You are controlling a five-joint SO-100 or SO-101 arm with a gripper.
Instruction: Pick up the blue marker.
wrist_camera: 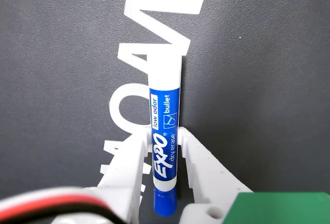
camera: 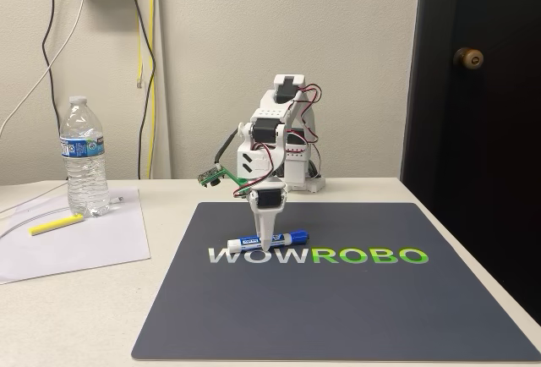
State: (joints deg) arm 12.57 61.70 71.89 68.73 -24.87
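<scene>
The blue marker (wrist_camera: 164, 131) is showing a smooth, glossy plastic barrel with a printed label, and its blue cap (wrist_camera: 165, 202) is looking like slightly duller plastic. The gripper (wrist_camera: 165, 146) fingers (wrist_camera: 206, 167) are appearing as white matt plastic with a faintly layered, ridged finish. The dark grey mat (camera: 338, 299) is looking matt and finely textured, its lettering printed flat. The water bottle (camera: 84, 160) is gleaming as clear thin plastic, and the sheet (camera: 76, 244) is lying as plain matt paper.
</scene>
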